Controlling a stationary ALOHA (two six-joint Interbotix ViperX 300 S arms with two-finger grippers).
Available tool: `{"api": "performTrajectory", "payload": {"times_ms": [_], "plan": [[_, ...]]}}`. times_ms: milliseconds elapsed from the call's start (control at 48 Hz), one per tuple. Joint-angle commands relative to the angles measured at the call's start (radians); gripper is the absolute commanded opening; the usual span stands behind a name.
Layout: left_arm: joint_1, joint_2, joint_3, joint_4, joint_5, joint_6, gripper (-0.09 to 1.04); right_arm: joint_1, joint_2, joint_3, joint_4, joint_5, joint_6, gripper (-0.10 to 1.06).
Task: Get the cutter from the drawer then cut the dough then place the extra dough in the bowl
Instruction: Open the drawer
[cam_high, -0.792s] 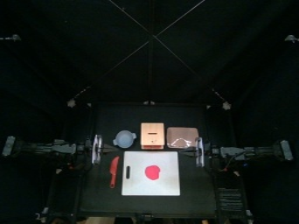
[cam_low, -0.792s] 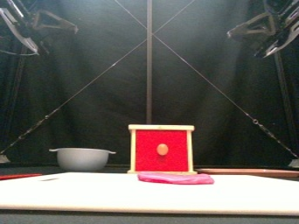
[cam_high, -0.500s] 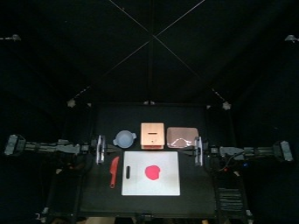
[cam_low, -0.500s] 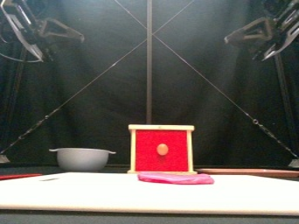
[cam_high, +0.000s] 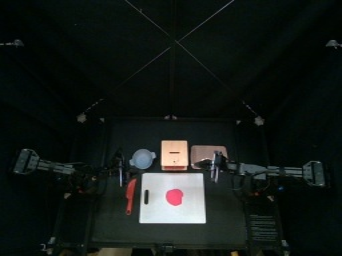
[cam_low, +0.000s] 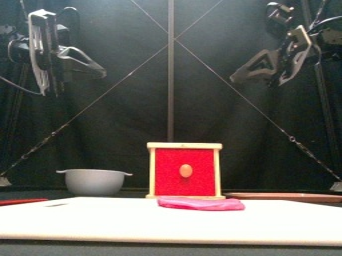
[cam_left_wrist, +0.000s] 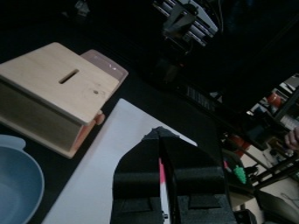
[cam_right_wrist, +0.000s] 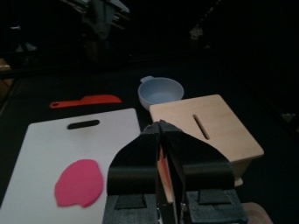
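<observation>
On the white cutting board (cam_high: 194, 212) lies the flat pink dough disc (cam_high: 171, 197); only the front view shows the pale wooden box's (cam_low: 186, 146) red drawer (cam_low: 186, 172) shut. Wrist views show the blue-grey bowl (cam_right_wrist: 162, 89) bare, with the left gripper (cam_left_wrist: 159, 136) and right gripper (cam_right_wrist: 159, 128) pinched closed.

Pinkish-red dough (cam_high: 173, 197) lies flat, a low oval slab, around the middle of the white cutting board (cam_high: 194, 212). Just past the board's far edge stands the pale wooden box (cam_high: 174, 152), its red drawer front (cam_low: 186, 172) closed and facing near. The blue-grey bowl (cam_high: 144, 158) sits upright just left of it.
</observation>
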Motion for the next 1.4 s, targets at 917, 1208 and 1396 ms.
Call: {"api": "performTrajectory", "payload": {"times_ms": [917, 1208, 1396], "plan": [[-0.035, 0.557, -0.272, -0.387, -0.201, -0.178, 0.95, -0.198, 0.509, -0.359, 0.006, 0.080, -0.003, 0.03], [-0.035, 0.706, -0.402, -0.420, -0.189, -0.229, 0.95, -0.213, 0.558, -0.419, 0.009, 0.121, -0.003, 0.03], [-0.034, 0.778, -0.456, -0.456, -0.189, -0.244, 0.95, -0.213, 0.611, -0.462, 0.003, 0.164, -0.003, 0.03]]}}
